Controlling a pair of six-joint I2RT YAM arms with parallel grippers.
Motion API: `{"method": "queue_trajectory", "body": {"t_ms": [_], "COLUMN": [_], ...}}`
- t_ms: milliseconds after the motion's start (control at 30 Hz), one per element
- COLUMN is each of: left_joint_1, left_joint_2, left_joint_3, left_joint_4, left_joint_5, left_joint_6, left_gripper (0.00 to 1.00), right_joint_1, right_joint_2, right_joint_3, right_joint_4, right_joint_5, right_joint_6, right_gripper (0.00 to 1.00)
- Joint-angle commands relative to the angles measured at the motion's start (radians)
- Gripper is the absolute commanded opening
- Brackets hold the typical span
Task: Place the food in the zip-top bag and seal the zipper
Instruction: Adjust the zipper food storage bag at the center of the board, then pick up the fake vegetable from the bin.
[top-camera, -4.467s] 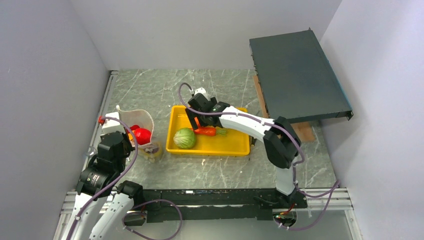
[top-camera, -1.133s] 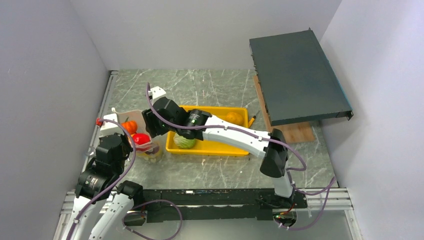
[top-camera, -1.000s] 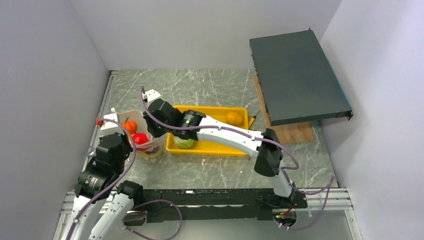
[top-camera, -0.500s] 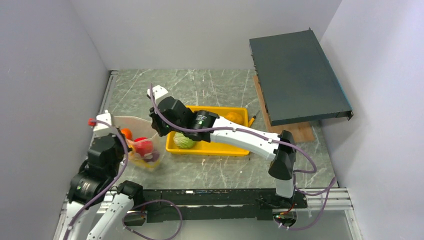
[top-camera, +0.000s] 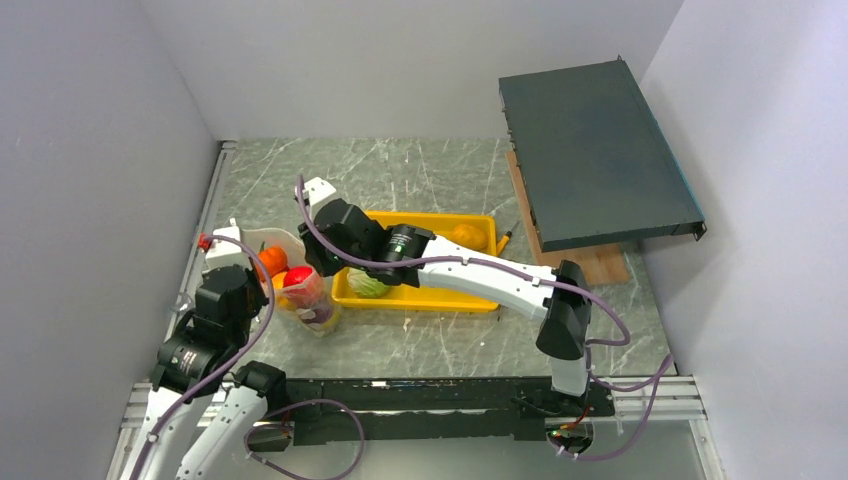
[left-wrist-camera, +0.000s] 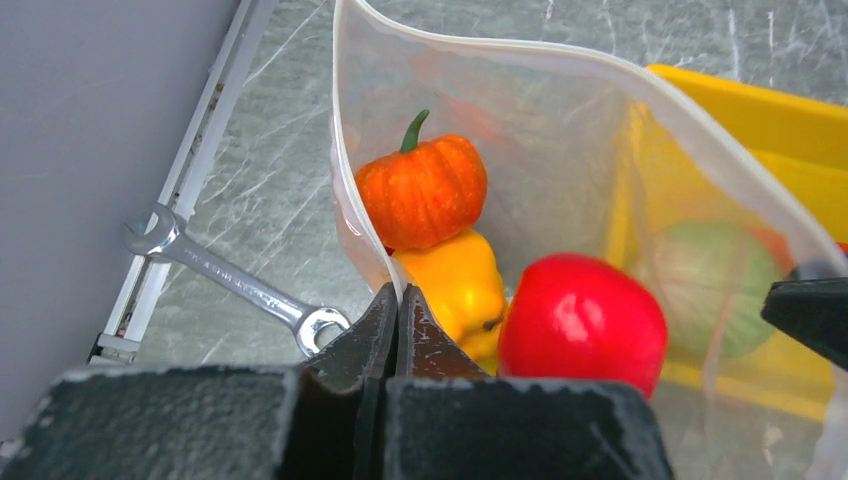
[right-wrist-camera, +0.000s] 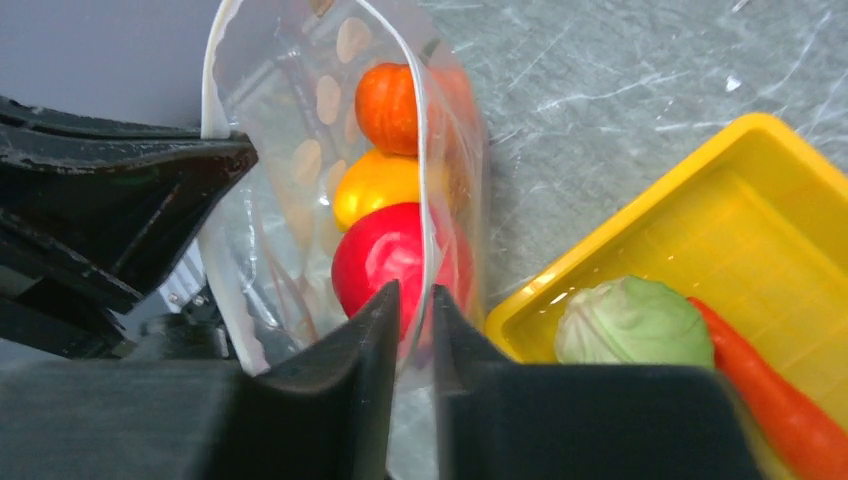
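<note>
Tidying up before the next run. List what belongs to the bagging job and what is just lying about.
Job: zip-top bag, orange pumpkin, yellow pepper, red tomato, purple food, green cabbage, carrot, yellow tray.
Lying about: wrench, dark flat case, wooden board.

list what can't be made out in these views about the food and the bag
- carrot: in the top view it is hidden under the right arm; in the right wrist view one end is cut off by the frame edge.
- bottom of the zip-top bag: in the wrist views it is blocked by the left gripper and right gripper, so the purple food below the tomato is seen only in the top view.
- yellowish piece in the tray: in the top view it is too small to name.
</note>
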Motion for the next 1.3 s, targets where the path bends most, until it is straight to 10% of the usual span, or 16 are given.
{"method": "queue_trajectory", "body": {"t_ms": [0,367,733,1267], "left_joint_1": [-0.002,-0.002,-0.001,-0.002], "left_joint_2": [-0.052,-0.02,-0.036,-0.024], "left_joint_3": [-0.01,-0.016,-0.019,-0.02], "left_joint_4": [0.013,0.019,0.026,0.027], "left_joint_5": [-0.032,-0.026,-0.029,-0.021], "left_joint_6": [0.011,0.009,0.01,0.012], "left_gripper": [0.0,0.0,0.0,0.0], "right_joint_1": [0.0,-0.015,-0.122,-0.348], "right_joint_2": [-0.046,-0.297,-0.241,0.145], "right_joint_3": [0.043,-0.089,-0.323,-0.355], "right_joint_4": [-0.039,-0.119,-0.222,-0.172], "right_joint_5": [0.02,0.375,0.931,0.834], "right_joint_6": [-0.02,-0.222,-0.301,-0.374], "right_gripper": [0.33,0.88,0.92,0.99]}}
